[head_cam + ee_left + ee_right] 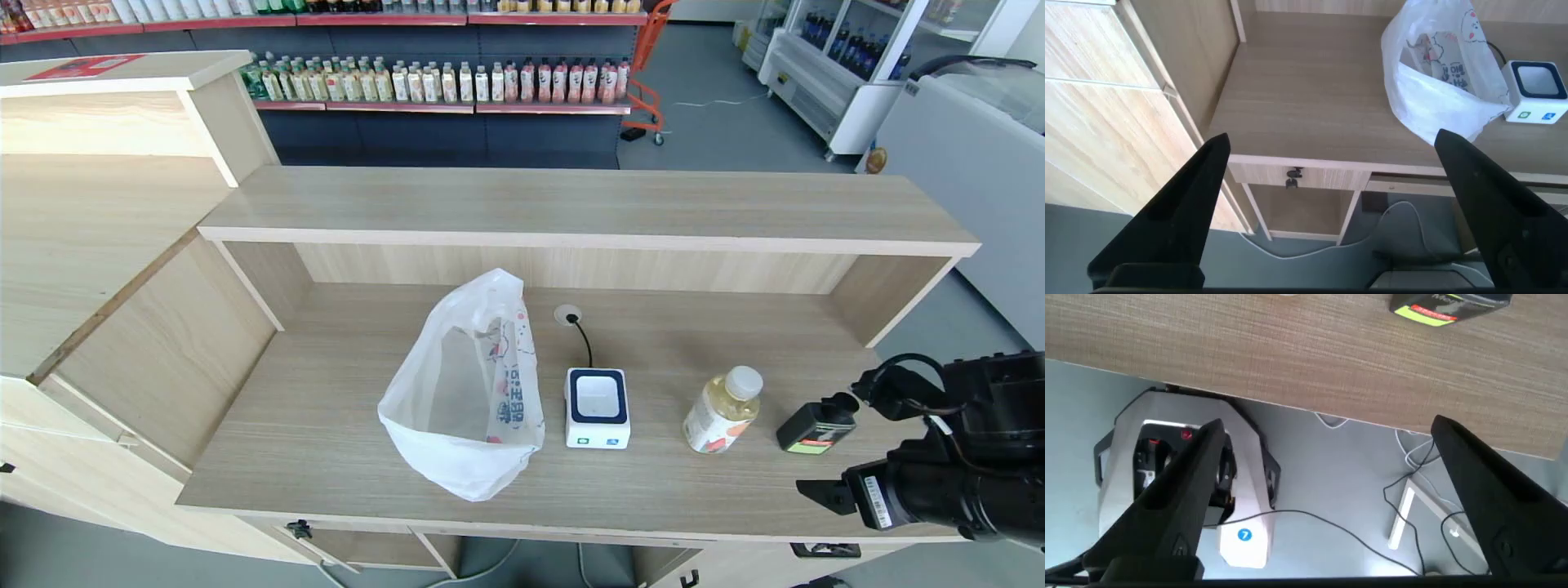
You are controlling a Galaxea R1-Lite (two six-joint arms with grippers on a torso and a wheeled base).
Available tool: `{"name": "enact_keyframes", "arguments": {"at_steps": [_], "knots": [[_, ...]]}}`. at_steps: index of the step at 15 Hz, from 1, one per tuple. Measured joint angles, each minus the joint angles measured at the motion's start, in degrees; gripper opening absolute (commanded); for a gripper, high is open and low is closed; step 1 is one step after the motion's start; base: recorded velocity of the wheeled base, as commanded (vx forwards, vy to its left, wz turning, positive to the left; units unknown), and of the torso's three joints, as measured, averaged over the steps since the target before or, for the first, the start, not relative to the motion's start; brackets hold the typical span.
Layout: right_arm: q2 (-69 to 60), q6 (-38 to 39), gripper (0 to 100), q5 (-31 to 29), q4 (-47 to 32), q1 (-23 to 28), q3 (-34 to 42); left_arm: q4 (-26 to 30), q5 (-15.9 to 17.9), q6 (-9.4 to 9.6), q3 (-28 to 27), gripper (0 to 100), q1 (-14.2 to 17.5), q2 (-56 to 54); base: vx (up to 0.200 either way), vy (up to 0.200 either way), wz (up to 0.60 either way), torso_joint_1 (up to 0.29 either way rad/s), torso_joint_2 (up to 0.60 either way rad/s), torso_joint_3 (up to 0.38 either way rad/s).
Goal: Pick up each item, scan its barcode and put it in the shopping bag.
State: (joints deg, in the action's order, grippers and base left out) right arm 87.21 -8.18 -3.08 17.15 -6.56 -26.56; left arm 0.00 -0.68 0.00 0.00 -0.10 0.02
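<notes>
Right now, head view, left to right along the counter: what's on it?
shopping bag → scanner → bottle → small black container

We see a pale wooden bench point(326, 425) with a raised ledge point(571, 204) running along its far side and a round cable hole point(566, 313) set in its top near the back wall. On the left, a taller wooden counter point(98, 204) meets it at an angle. Below the bench's front edge, a small latch point(1292, 175) sits on a cabinet panel, and loose cables point(1404, 220) lie on the grey floor point(718, 122). Behind stand store shelves point(441, 82) lined with rows of bottles, with an orange cart point(649, 73) at their right end. Farther right we find a glass-door cooler point(841, 57) and a white chest freezer point(963, 155).
</notes>
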Motion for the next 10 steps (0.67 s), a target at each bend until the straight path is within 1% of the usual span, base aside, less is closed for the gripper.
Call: {"name": "enact_keyframes", "arguments": {"at_steps": [2,6,7,10], "knots": [[5.71,-2.05,100,-0.30,9.84,-0.61,0.61,0.00,0.00,0.00,0.00,100,0.00,0.00,0.000,0.000,0.00,0.000,0.00,0.000],[16.37,-2.90,100,-0.35,25.62,-2.86,1.40,0.00,0.02,0.00,0.00,100,0.00,0.00,0.000,0.000,0.00,0.000,0.00,0.000],[19.04,-2.79,100,-0.35,29.12,-3.35,1.45,0.00,0.00,0.00,0.00,100,0.00,0.00,0.000,0.000,0.00,0.000,0.00,0.000],[25.36,-1.76,100,-0.30,36.33,-3.88,1.29,0.00,0.02,-0.02,0.00,100,0.00,0.00,0.000,0.000,0.00,0.000,0.00,0.000]]}}
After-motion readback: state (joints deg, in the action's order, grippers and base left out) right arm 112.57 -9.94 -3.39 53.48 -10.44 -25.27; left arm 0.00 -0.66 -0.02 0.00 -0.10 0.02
